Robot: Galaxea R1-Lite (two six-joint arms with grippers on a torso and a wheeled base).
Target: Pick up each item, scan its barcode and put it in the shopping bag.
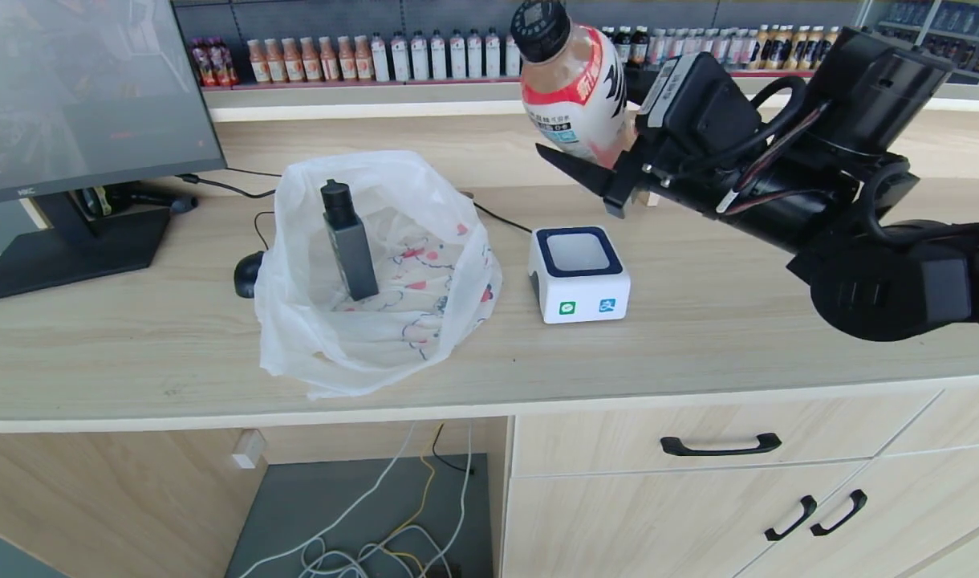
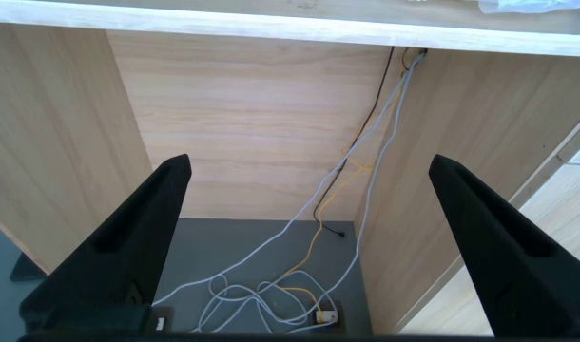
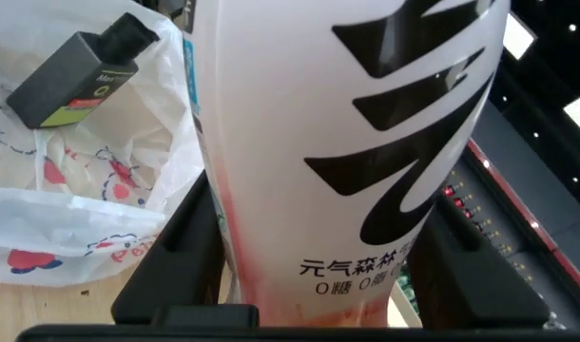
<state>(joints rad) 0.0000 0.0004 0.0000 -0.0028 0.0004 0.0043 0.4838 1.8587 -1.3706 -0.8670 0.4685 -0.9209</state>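
Hanging left gripper (image 2: pixel 309 166): it is idling below the counter (image 1: pixel 738 337) edge, jaws standing wide apart and holding nothing, with loose cables (image 2: pixel 271 294) lying on the floor beyond.
Monitor (image 1: pixel 88 88): it is standing at the counter's far left, with a mouse (image 1: pixel 247 274) sitting just beside the bag.
Shopping bag (image 1: pixel 297 345): it is sitting open-mouthed on the counter, left of the scanner. The thin, soft plastic is slumping, so the rim is probably going to give under any nudge.
Dark bottle (image 1: pixel 349 241): it is standing inside the bag, already packed.
Scanner (image 1: pixel 578 273): it is sitting just right of the bag, window facing up.
Drink bottle (image 1: pixel 574 88): it is hanging in the air above and behind the scanner, cap uppermost and tilting a little.
Handling: it is looking full, so fairly heavy. The body is stiff and the smooth wrapper is likely slippery. A grip round the middle is seeming safer than one near the base.
Right gripper (image 1: pixel 594 160): it is clamping the drink bottle's lower body, one finger on each side.
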